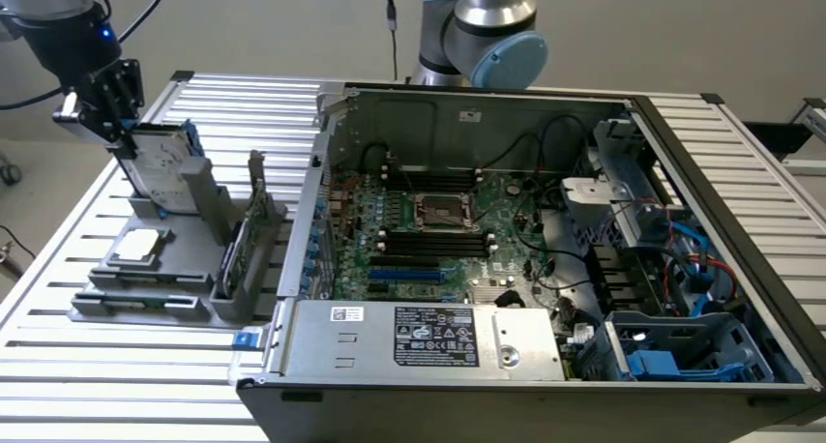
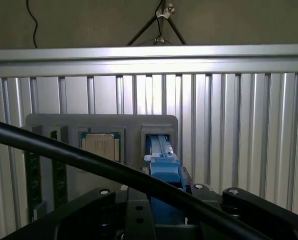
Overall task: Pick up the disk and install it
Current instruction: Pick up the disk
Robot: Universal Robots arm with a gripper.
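Blue-framed, silver-grey disk (image 1: pixel 158 162) standing on edge, tilted slightly, in a slot of the grey holder (image 1: pixel 174 274) at the exterior view's far left. Its white label faces the exterior camera. In the wrist view the blue frame of the disk (image 2: pixel 164 172) rises out of the holder's slot towards the camera.

Black gripper (image 1: pixel 126 133) at the disk's top edge. Its fingers appear clamped on that edge, one on each face, though their tips are hard to make out. In the wrist view the gripper (image 2: pixel 164 192) has the blue frame between its two sides, and a black cable (image 2: pixel 88 161) crosses in front of the holder (image 2: pixel 103 121).

Chip (image 1: pixel 139 245), square and silver, lying flat in the holder just beside the disk's slot, also seen from the wrist (image 2: pixel 101 146). Memory sticks (image 1: pixel 235 254) stand on edge in the holder, on the side nearer the exterior camera.

Slatted metal table (image 1: pixel 116 370) carrying holder and case. Open case (image 1: pixel 465 114) to the exterior view's right of the holder, with green board (image 1: pixel 432 221) inside and silver power supply (image 1: pixel 427 335) along its near side. Arm (image 1: pixel 497 46) rising behind the case.
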